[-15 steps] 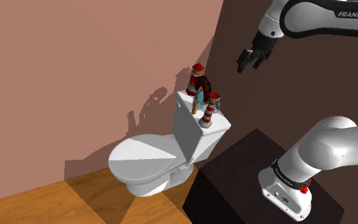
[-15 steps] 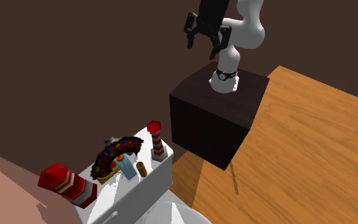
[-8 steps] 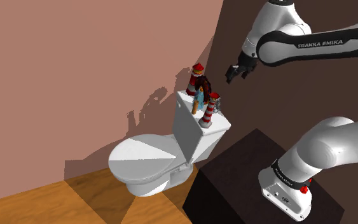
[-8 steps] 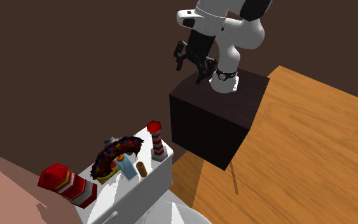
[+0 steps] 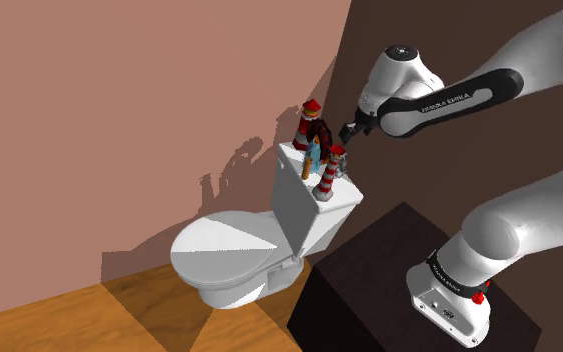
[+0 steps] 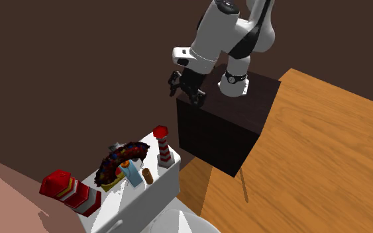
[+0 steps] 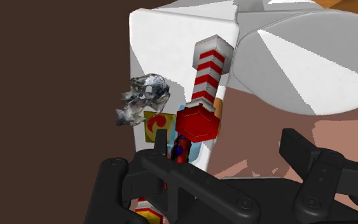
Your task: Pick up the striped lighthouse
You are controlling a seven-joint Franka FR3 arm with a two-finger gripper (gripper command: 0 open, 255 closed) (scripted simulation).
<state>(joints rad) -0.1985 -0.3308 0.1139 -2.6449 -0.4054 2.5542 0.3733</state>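
Lowered toward the striped lighthouse since before, the claw hangs spread, touching nothing.

Red/white striped lighthouse, red cap, upright at toilet tank end.

White toilet by pinkish wall, striped lighthouse upright on its tank, black jaws above, not touching.

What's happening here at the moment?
The robot arm is going for the striped lighthouse on top of the toilet tank. Its gripper hangs open in the air near the tank, aimed at that lighthouse and touching nothing. The lighthouse stands upright at the tank's end nearest the stand. A second striped lighthouse stands at the far end. Nothing is picked up yet.
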